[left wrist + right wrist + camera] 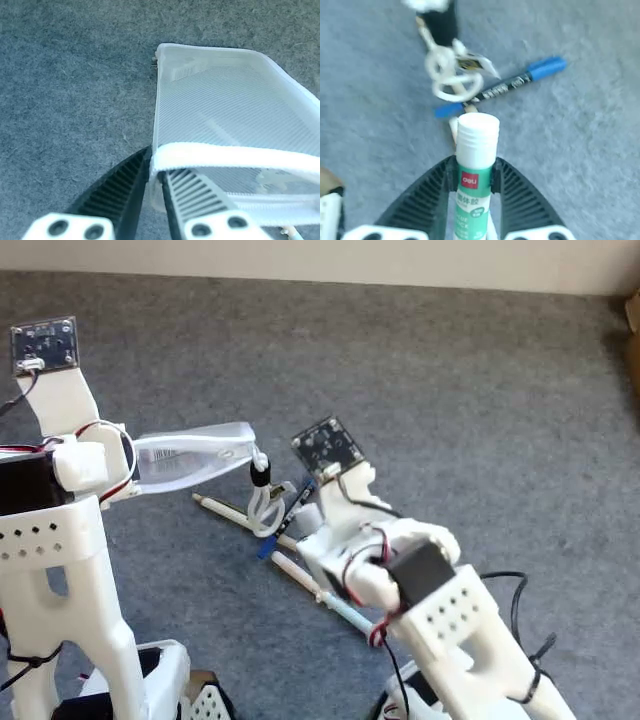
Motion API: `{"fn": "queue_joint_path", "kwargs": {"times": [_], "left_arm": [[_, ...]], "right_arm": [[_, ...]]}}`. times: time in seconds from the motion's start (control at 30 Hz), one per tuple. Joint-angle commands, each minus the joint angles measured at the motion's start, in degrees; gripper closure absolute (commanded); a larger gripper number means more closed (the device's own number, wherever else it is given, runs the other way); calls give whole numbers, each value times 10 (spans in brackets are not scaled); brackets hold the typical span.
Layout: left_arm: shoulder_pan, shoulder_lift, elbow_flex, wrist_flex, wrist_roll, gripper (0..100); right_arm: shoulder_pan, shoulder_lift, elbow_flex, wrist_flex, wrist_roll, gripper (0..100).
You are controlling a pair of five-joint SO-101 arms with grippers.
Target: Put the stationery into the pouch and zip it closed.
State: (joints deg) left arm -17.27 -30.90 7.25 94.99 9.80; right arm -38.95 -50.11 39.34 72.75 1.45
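The right claw (pixel 474 169) is clamped on a glue stick (pixel 477 142), cap aimed at the pouch (pixel 190 455) just ahead. The pouch's long axis runs away toward the left claw (pixel 155 172), which is pinched shut on its far edge. A blue marker (pixel 506 86) lies between them on the worktop (pixel 450 370).

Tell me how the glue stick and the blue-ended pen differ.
The glue stick is thick, with a white cap and green label; the pen is slim, black with blue ends. The glue stick sits clamped in the right gripper; the pen lies free on the grey surface. Both are outside the pouch.
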Motion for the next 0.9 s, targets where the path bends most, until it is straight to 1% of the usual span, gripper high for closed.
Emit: {"fn": "queue_joint_path", "kwargs": {"times": [0.0,0.2,0.37,0.63,0.73,0.87], "left_arm": [[-6,6,1,-3,11,994],[-7,6,1,-3,11,994],[-7,6,1,-3,11,994],[-7,6,1,-3,11,994],[-7,6,1,-3,11,994],[-6,6,1,-3,11,994]], "right_arm": [[-48,-59,-5,-15,-11,993],[-94,-137,-1,-76,-11,993],[-117,-153,-5,-99,-9,993],[-124,-152,-44,-195,-7,993],[-145,-154,-58,-227,-7,993],[-194,-153,-77,-262,-6,993]]}}
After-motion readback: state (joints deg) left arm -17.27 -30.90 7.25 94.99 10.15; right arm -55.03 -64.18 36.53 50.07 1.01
